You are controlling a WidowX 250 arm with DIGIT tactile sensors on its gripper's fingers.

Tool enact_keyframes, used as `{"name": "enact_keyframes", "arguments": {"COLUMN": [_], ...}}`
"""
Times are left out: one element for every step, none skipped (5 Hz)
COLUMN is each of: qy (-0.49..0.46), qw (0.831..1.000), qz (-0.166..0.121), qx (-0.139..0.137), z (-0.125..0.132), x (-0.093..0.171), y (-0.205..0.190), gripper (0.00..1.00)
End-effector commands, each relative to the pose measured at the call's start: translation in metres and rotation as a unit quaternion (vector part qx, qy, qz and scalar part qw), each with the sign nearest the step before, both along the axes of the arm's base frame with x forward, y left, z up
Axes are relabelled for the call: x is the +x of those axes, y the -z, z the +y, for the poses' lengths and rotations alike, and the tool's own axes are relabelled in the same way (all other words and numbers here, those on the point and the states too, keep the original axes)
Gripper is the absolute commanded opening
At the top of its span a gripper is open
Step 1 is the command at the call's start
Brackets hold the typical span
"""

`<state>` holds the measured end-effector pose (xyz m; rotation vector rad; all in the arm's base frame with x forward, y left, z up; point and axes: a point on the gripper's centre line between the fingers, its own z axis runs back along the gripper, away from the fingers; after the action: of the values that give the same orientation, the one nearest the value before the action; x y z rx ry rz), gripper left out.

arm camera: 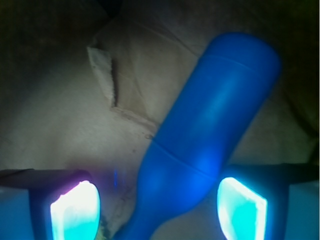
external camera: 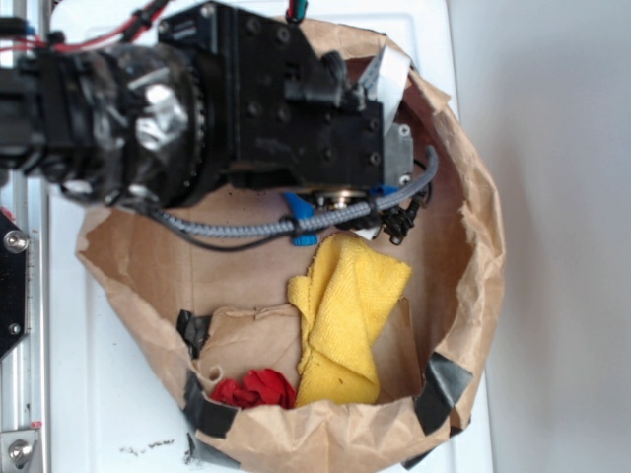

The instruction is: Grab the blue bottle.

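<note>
Nearest the wrist camera, the tool [arm camera: 159, 207] stands with its two pads [arm camera: 76, 210] spread apart, glowing cyan at the bottom corners; it is open and grips nothing yet. Between those pads lies the blue bottle [arm camera: 210, 135], its wide body running away up and to the right of the tool, its narrowing neck end coming down between the pads, nearer the left one. It lies slantwise, not square to the jaws.

From the exterior view, the big brown paper bag [external camera: 473, 246] holds everything, sitting on the white table [external camera: 552, 118]. The tool is down inside it, and only a sliver of the bottle shows beneath the arm. Just beyond the tool lies the folded yellow cloth [external camera: 340, 315], and farther off a small red thing [external camera: 254, 389].

The risk is in the slant and the smooth taper: closing here would likely catch the sloping shoulder, and the bottle could squirt out or swivel. The right pad seems almost touching and may nudge it sideways first. Crumpled paper beneath gives an uneven bed.
</note>
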<state>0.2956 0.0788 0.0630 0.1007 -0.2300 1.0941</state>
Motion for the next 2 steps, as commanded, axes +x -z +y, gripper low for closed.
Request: {"name": "enact_keyframes", "arguments": {"qy": [-0.095, -0.101], "qw": [0.995, 0.995], "qz": [-0.011, -0.006], "qx": [-0.004, -0.006], "z": [0.039, 0.037], "x": [-0.008, -0.006], "y": [-0.022, -0.004], "gripper": [1.0, 1.0]}}
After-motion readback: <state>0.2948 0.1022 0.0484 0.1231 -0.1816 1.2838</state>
